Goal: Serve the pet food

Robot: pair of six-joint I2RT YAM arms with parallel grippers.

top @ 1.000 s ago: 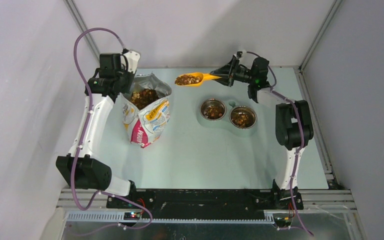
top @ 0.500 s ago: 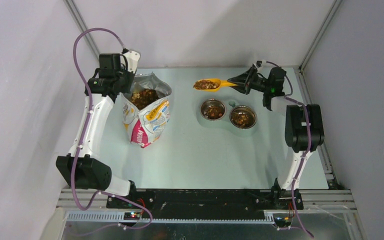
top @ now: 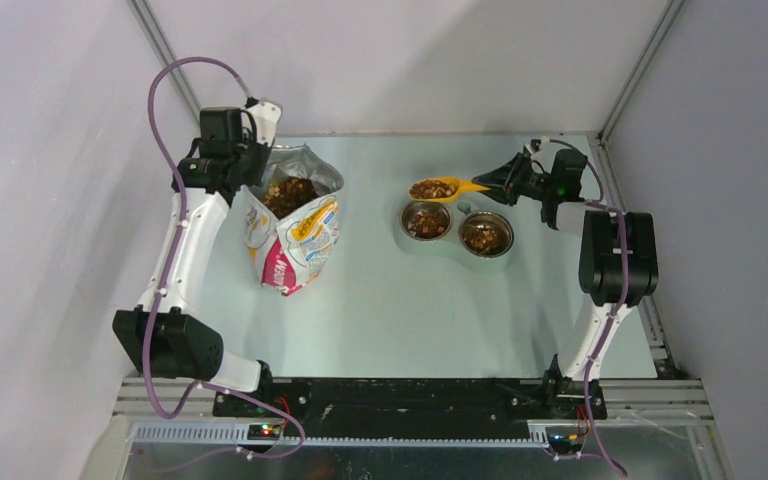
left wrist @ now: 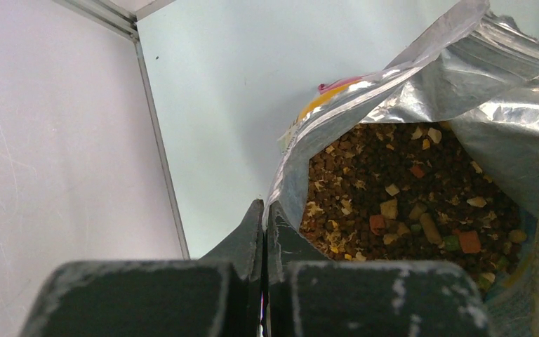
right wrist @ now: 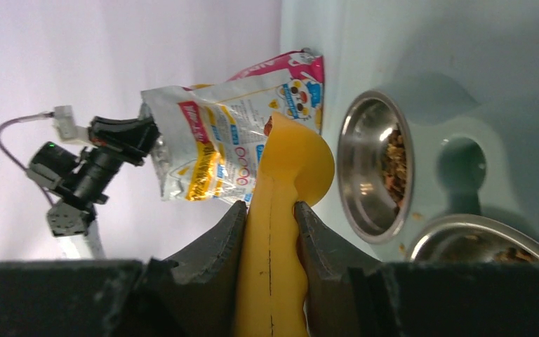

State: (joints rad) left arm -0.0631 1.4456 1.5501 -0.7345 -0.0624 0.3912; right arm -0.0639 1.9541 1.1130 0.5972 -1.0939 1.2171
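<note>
My right gripper is shut on the handle of the yellow scoop, which holds pet food just above the far rim of the left steel bowl. Both the left bowl and the right bowl hold some kibble. In the right wrist view the scoop sits between my fingers, next to the left bowl. My left gripper is shut on the rim of the open foil bag, which is full of kibble.
The two bowls sit in a pale green double feeder at the right middle of the table. The bag stands upright at the left. Metal frame rails run along the table's right and front edges.
My right gripper has carried the loaded scoop rightward and nearer, from beside the bag's mouth to above the left bowl. The left arm and the bag have not moved.
</note>
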